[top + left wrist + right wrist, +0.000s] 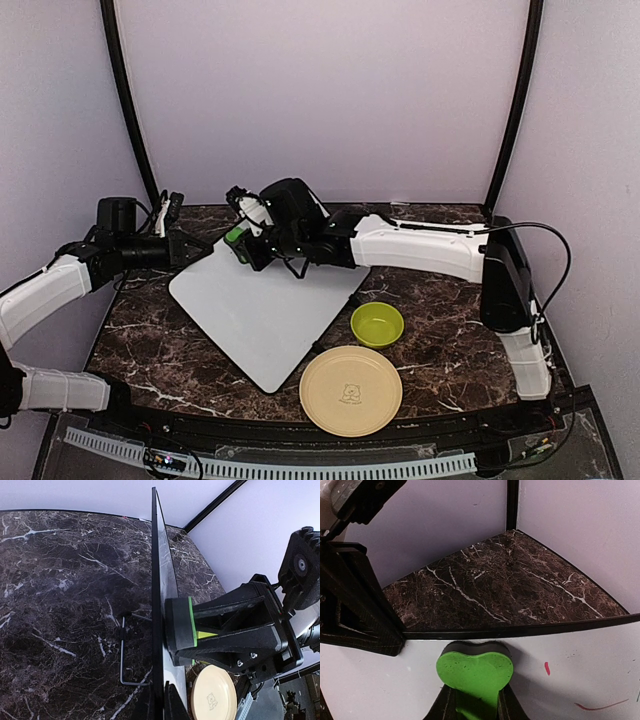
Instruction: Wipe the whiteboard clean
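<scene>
A robot lab test booth: plain lilac walls point(320, 100), black corner poles point(128, 100), and a marble tabletop point(135, 335) carrying robot arms point(420, 245).

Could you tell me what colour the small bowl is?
The bowl is lime green; top external view.

I saw the whiteboard point(262, 312) held up at a slant over the middle of the desk point(450, 345). It was a large white rectangle with a thin black rim and rounded corners. Its face looked nearly blank, though up close a short red dash point(547, 668) and a faint red stroke point(600, 706) showed.
</scene>
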{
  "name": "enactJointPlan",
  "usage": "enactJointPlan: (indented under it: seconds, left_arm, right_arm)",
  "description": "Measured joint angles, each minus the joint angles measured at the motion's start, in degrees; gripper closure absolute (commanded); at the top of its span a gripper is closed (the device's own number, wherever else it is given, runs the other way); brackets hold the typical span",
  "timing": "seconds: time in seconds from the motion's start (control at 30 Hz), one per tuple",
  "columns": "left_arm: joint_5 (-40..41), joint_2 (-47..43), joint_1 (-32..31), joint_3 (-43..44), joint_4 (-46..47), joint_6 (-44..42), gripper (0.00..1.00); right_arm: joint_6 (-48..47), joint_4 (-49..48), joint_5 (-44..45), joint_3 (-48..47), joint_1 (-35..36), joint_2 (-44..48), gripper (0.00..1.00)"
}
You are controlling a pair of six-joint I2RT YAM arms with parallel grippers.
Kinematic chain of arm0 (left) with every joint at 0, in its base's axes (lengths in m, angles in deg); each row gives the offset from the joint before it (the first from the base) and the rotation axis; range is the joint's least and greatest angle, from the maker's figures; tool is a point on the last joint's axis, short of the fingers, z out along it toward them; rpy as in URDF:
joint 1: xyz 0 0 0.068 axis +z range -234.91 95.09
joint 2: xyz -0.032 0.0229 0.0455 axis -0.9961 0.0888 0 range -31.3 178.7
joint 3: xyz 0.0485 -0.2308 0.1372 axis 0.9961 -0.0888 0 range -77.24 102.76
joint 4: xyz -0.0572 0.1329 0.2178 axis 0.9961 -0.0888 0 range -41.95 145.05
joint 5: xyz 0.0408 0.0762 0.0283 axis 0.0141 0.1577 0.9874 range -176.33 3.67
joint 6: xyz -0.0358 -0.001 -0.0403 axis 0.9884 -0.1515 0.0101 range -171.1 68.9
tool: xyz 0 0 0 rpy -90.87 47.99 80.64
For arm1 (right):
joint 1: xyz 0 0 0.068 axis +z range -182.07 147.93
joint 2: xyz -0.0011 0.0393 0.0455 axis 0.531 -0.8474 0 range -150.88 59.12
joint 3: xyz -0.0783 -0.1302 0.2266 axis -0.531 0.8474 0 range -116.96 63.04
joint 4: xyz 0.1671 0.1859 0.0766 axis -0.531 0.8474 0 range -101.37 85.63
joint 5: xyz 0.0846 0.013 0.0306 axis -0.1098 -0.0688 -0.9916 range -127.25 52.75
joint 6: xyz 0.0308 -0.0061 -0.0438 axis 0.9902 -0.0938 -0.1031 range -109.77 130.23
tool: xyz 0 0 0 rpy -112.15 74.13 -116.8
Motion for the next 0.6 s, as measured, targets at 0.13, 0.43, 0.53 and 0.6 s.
enactJointPlan:
  seconds: [0.13, 0.43, 0.53, 0.6]
  left_arm:
    - [0.0, 0.0, 0.0, 0.0, 0.0, 0.0, 1.00]
    - [0.7, 0.0, 0.0, 0.0, 0.0, -0.2, 1.00]
    - [0.7, 0.0, 0.0, 0.0, -0.1, -0.2, 1.00]
    - [0.6, 0.0, 0.0, 0.0, -0.1, -0.2, 1.00]
  right_arm:
    - [0.5, 0.0, -0.7, 0.2, -0.4, 0.0, 1.00]
    - [2.7, -3.4, -3.0, 7.5, -6.4, 3.0, 1.00]
    - [3.2, -4.0, -3.0, 9.4, -7.8, 3.8, 1.00]
    - [3.2, -4.4, -2.9, 10.2, -7.8, 4.2, 1.00]
